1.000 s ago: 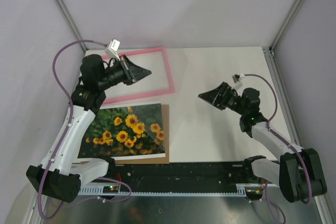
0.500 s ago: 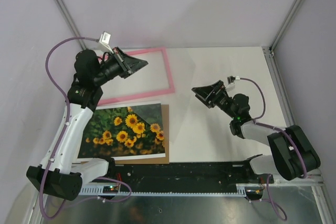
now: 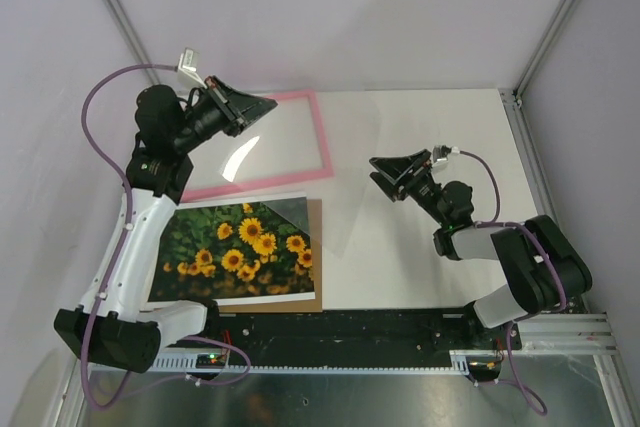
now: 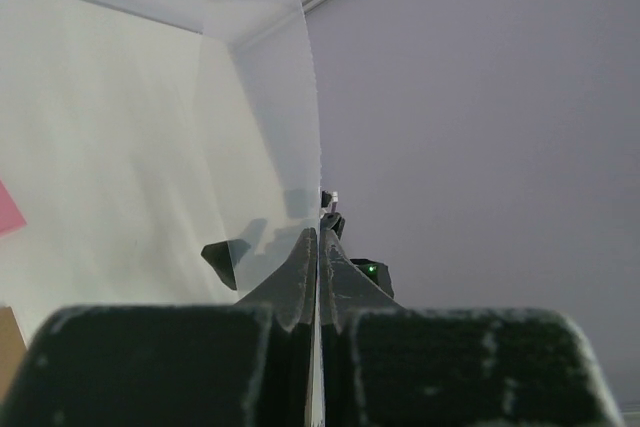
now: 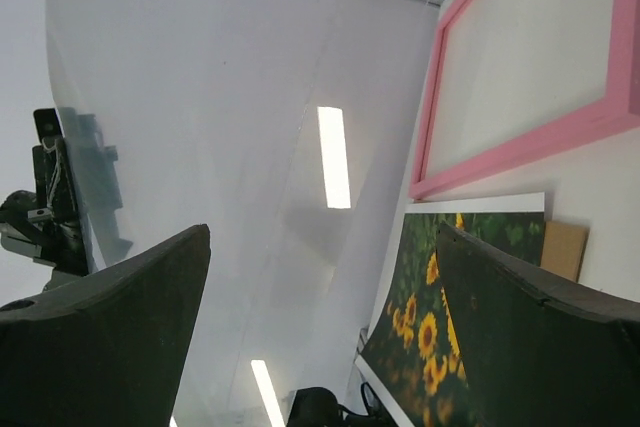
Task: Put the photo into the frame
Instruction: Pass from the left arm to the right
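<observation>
clear sheet point(image 5: 334, 157): glossy, transparent | photo point(image 3: 235, 247): printed paper | frame point(image 3: 322, 137): smooth pink

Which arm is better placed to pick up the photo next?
Right, probably: the right gripper is open, while the left gripper is shut on a clear sheet. The photo lies nearer the left arm, though.
</observation>
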You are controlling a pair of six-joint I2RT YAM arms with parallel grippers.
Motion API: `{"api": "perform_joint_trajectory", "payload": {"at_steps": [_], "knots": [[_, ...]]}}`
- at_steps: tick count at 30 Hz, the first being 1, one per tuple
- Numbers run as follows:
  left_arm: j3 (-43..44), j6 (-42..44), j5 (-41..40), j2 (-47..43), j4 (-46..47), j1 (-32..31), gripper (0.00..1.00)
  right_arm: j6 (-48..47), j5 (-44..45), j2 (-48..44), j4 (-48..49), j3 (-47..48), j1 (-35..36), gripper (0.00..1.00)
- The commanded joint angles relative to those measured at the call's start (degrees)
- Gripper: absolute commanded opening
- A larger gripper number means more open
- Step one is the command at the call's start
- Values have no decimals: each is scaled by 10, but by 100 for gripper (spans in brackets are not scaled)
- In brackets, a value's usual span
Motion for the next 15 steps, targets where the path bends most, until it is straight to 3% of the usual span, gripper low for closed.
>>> {"api": "perform_joint_trajectory", "payload": {"at_steps": [1, 15], "knots": [[34, -24, 19, -1, 40, 10, 0, 11, 9, -3, 115, 3, -4, 99], [39, -52, 49, 6, 66, 24, 0, 54, 9, 21, 162, 74, 35, 99]]}}
